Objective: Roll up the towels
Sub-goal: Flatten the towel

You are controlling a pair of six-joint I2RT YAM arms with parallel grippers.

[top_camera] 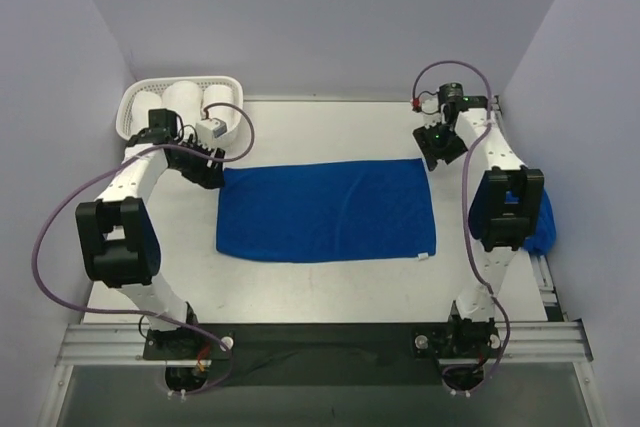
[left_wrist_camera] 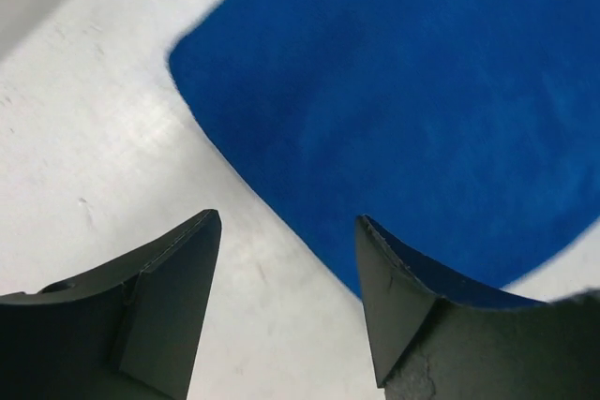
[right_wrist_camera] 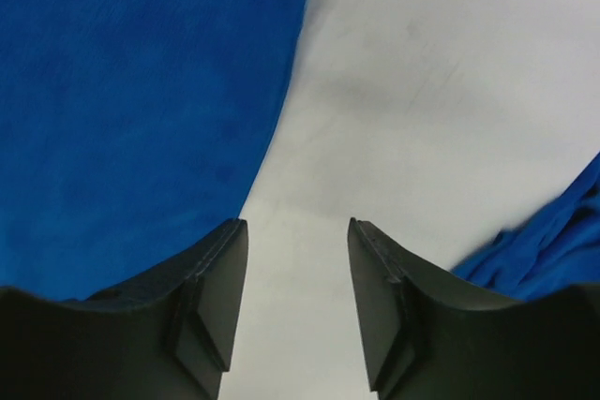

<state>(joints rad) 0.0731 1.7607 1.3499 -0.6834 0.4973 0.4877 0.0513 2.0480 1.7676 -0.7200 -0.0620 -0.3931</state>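
White surface (top_camera: 330, 292) is carrying a blue towel (top_camera: 325, 209) lying flat at its middle, a crumpled towel (top_camera: 545, 232) at the right edge. Left fingers (left_wrist_camera: 169, 288) and right fingers (right_wrist_camera: 211, 278) are hanging parted, empty, by the flat towel's far corners. Lavender walls (top_camera: 320, 17) are enclosing everything.

I log the first towel (top_camera: 325, 209) on the table (top_camera: 300, 292) between left claw (top_camera: 212, 175) and right claw (top_camera: 440, 152), basket (top_camera: 185, 80) holding rolls (top_camera: 185, 99) behind left claw, second towel (top_camera: 545, 232) right of right claw.
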